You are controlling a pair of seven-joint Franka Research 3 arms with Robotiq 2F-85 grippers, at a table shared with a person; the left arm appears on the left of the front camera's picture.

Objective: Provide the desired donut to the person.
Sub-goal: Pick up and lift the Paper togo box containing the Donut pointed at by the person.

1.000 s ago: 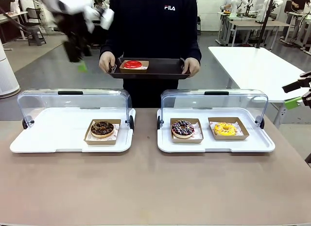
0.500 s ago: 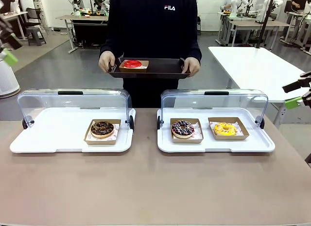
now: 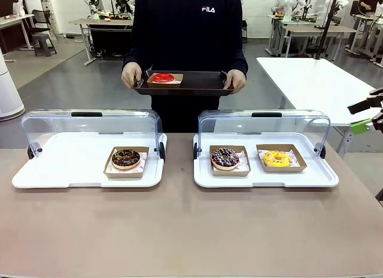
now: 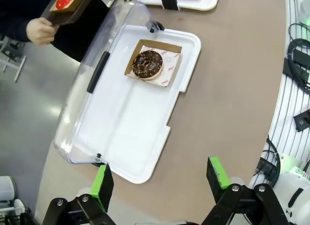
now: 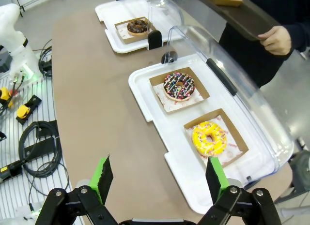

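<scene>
- Left gripper (image 4: 160, 175): jaws wide apart, holding nothing, above the desk (image 4: 232, 89).
- Right gripper (image 5: 158, 172): jaws wide too (nothing between them).
- The person (image 3: 188, 33) stands at 12 o'clock beyond the desk, holding a dark tray (image 3: 203, 83).
- Red donut (image 3: 163, 79): glossy, in a brown paper box (image 3: 178, 81) towards the tray's 9 o'clock end.

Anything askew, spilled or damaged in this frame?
Nothing stands out: the gold-flecked chocolate donut, rainbow-sprinkled chocolate donut and yellow donut sit in brown cardboard boxes, and the red-glazed donut lies level on the dark tray held by the person.
</scene>
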